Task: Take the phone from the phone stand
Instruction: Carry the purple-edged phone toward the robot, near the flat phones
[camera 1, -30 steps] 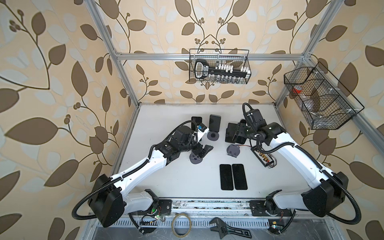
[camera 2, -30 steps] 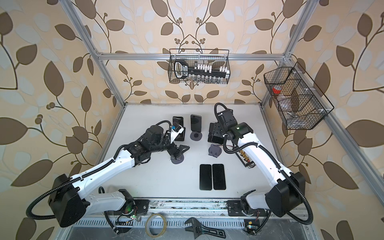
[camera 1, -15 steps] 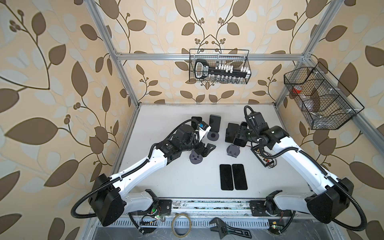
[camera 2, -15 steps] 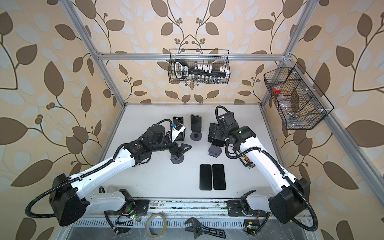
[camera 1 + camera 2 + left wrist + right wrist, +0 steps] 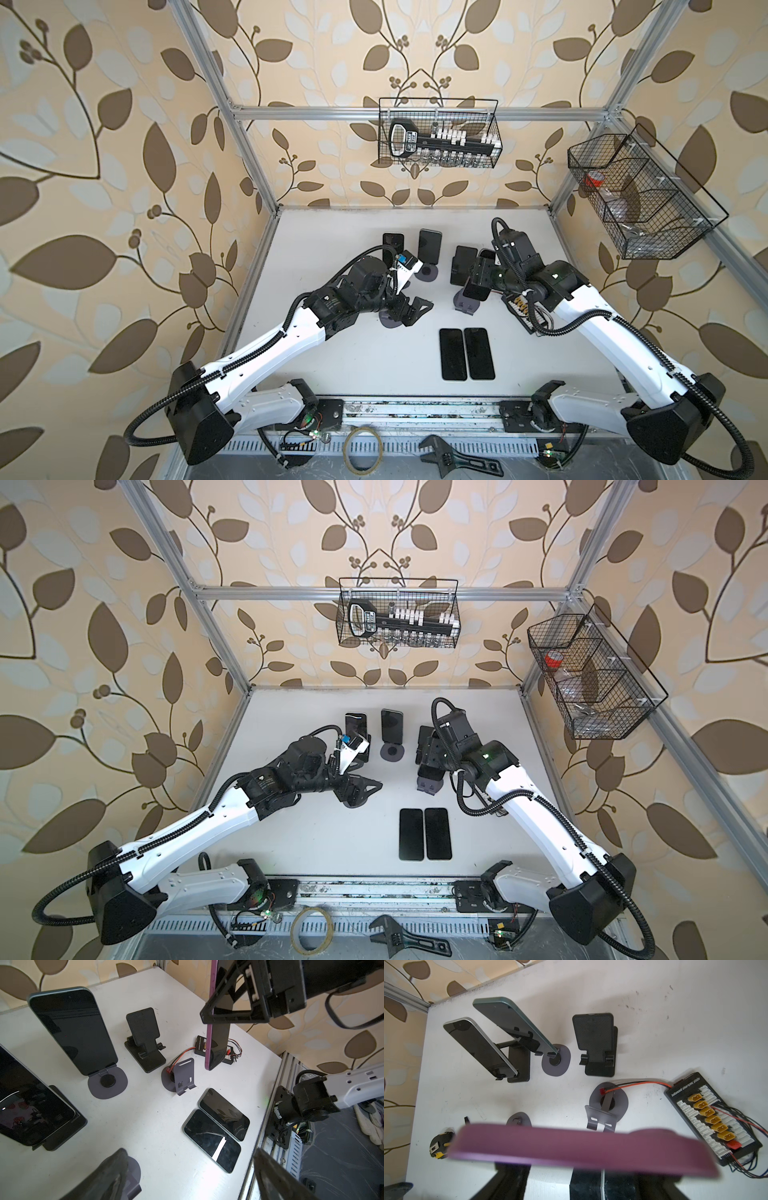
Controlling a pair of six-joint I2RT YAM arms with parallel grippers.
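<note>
Left wrist view: right gripper (image 5: 215, 1009) pinches the purple phone (image 5: 217, 1049), hanging upright above the empty stand (image 5: 184, 1076), left gripper (image 5: 417, 312) gaping wide in a top view; pinched by its side edges, it could slip onto the flat phones (image 5: 205, 1136).

1. Two flat phones (image 5: 467, 353) lie side by side on the table (image 5: 374, 374).
2. Just behind them: empty stand (image 5: 184, 1075), raised phone (image 5: 218, 1043) above it.
3. Farther behind: two propped phones (image 5: 430, 246).
4. Right-behind: charger board (image 5: 524, 312).
</note>
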